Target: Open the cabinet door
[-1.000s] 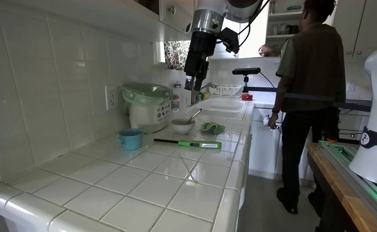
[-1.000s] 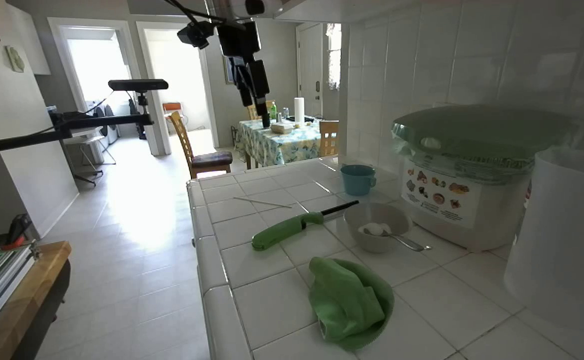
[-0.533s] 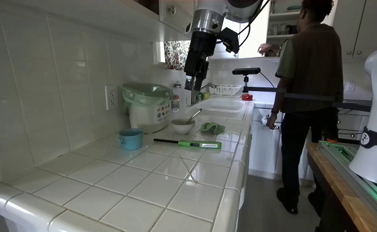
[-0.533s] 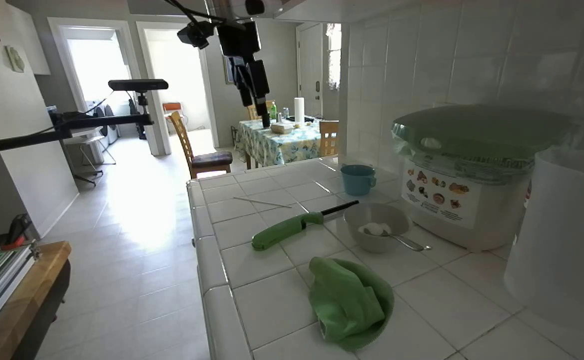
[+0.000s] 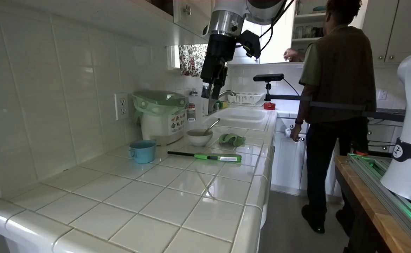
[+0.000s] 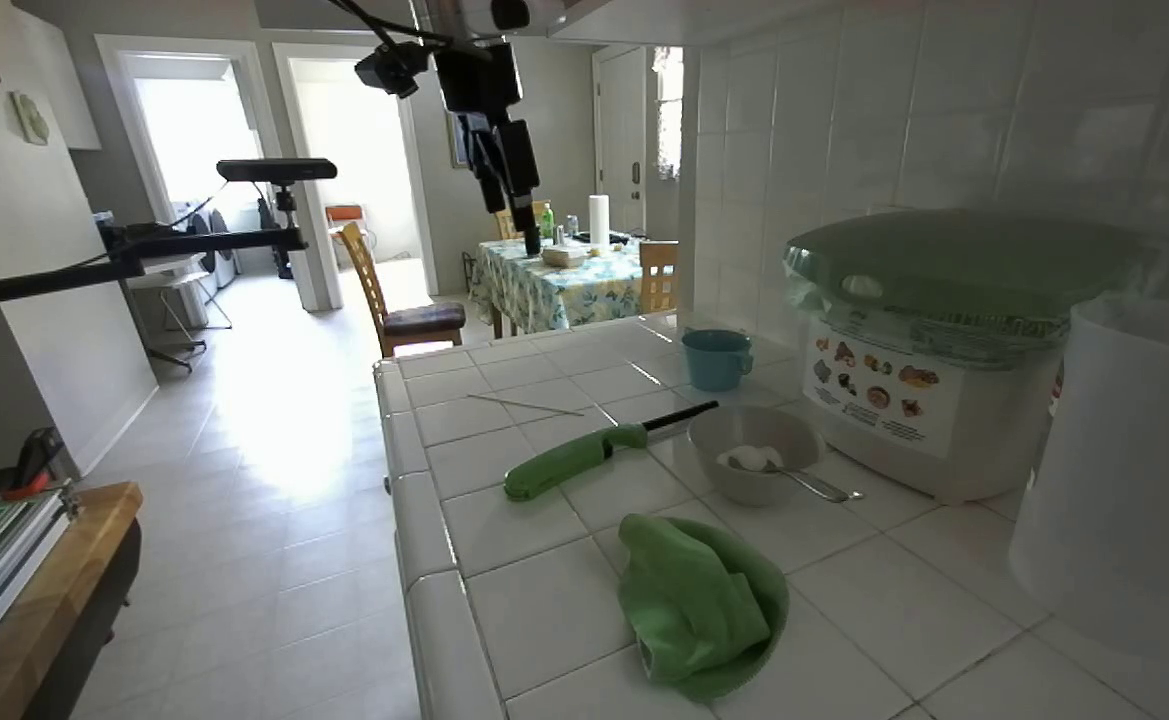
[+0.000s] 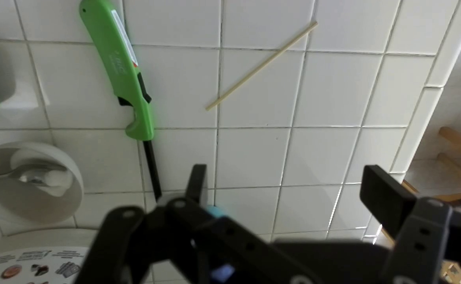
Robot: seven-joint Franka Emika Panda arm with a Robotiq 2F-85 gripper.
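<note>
In an exterior view, the tabletop [image 5: 149, 212] bears a cup [image 5: 143, 153], a lighter [image 5: 205, 156] to its right and a stick [image 7: 261, 66] in front of both. Behind the lighter sit a bowl [image 5: 199, 141], spoon [image 5: 211, 127] in it, and, right of that, a cloth [image 5: 232, 139]. A container [image 5: 158, 127] stands behind the cup. Farther back lies the sink [image 5: 241, 114], then the dish rack [image 5: 246, 98]. Above, the tool [image 5: 211, 93] hangs lower than the cabinet door [image 5: 195, 17].

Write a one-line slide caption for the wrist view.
Wrist view: the open gripper hangs over a white-tiled counter bearing a green lighter, a thin stick and a bowl.
</note>
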